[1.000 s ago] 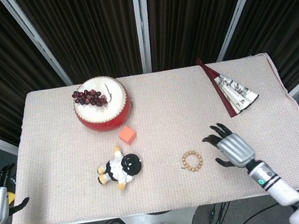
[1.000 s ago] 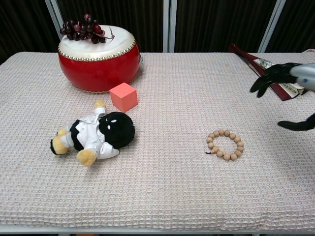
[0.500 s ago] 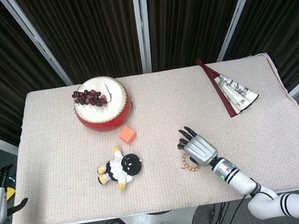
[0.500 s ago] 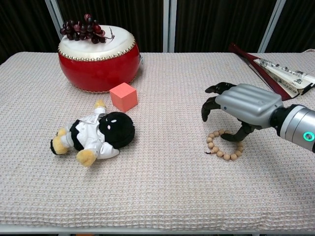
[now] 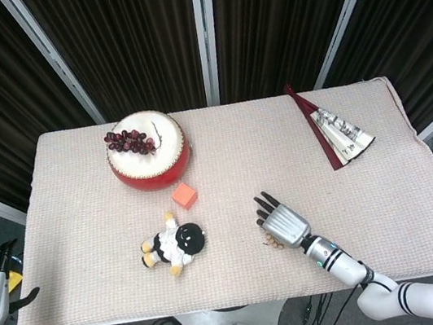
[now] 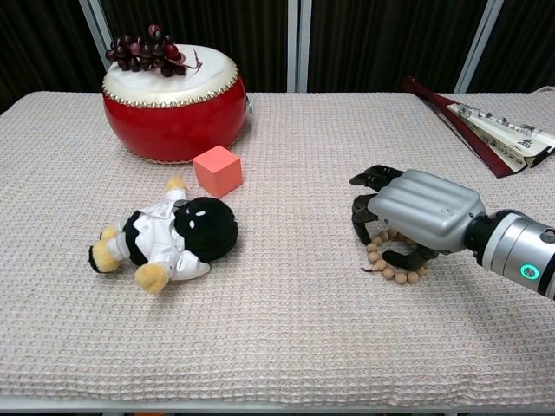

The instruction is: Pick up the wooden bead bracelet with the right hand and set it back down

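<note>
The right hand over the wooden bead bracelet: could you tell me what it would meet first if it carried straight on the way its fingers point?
Probably the drum. In the head view the right hand points up-left from the wooden bead bracelet, roughly toward that drum, with bare cloth between; depth is uncertain.

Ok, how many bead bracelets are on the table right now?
1. The wooden bead bracelet lies on the cloth near the front edge, right of centre, mostly under the right hand; only part of its ring shows. No other is visible.

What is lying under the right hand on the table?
The wooden bead bracelet lies under the right hand. Only its front beads show; the hand covers the back part, so contact cannot be seen.
</note>
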Robot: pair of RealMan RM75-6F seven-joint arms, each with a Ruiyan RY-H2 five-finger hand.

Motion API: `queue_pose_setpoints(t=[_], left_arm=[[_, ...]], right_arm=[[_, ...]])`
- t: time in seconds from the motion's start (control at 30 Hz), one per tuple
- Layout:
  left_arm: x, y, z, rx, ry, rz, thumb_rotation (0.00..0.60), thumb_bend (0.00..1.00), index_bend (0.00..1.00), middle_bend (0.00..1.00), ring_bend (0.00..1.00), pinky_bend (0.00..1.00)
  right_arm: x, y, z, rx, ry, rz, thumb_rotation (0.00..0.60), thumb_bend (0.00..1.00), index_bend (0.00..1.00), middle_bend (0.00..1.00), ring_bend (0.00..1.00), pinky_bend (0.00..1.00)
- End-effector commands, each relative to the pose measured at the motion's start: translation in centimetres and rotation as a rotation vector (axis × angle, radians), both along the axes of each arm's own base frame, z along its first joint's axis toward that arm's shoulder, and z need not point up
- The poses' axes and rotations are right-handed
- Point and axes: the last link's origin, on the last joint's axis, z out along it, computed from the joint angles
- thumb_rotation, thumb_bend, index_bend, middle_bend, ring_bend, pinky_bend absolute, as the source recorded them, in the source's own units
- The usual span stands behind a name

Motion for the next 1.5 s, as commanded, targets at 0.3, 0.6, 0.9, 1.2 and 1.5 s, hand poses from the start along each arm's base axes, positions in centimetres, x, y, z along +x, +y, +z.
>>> queue_pose_setpoints(t=[0.3, 0.6, 0.9, 1.2, 1.5], left_arm=[[-0.1, 0.0, -0.1, -0.003, -0.007, -0.003, 0.600, 0.00, 0.11, 0.12, 0.00, 0.01], [0.0, 0.6, -0.4, -0.031, -0.011, -0.024, 0.600, 0.00, 0.11, 0.12, 0.00, 0.01], [0.5, 1.4, -0.8, -0.058, -0.006, -0.047, 0.600, 0.00, 0.11, 0.12, 0.00, 0.01], [1.1, 1.8, -0.9, -0.072, 0.003, -0.060, 0.600, 0.00, 0.11, 0.12, 0.00, 0.01], [1.3, 1.6, -0.8, -0.073, 0.009, -0.053, 0.600, 0.00, 0.11, 0.12, 0.00, 0.01]], right_arm=[[-0.7, -1.0, 2.4, -0.060, -0.120, -0.096, 0.600, 0.46, 0.68, 0.35, 0.09, 0.00], [-2.4, -2.9, 10.1, 0.079, -0.590, -0.668, 0.600, 0.62, 0.68, 0.41, 0.14, 0.00], [-4.9, -2.8, 14.1, 0.203, -0.839, -1.023, 0.600, 0.72, 0.68, 0.45, 0.18, 0.00], [-5.0, -2.2, 13.7, 0.345, -1.077, -1.242, 0.557, 0.85, 0.63, 0.46, 0.18, 0.00], [-4.4, -1.7, 12.6, 0.468, -1.228, -1.336, 0.319, 0.91, 0.56, 0.46, 0.17, 0.00]])
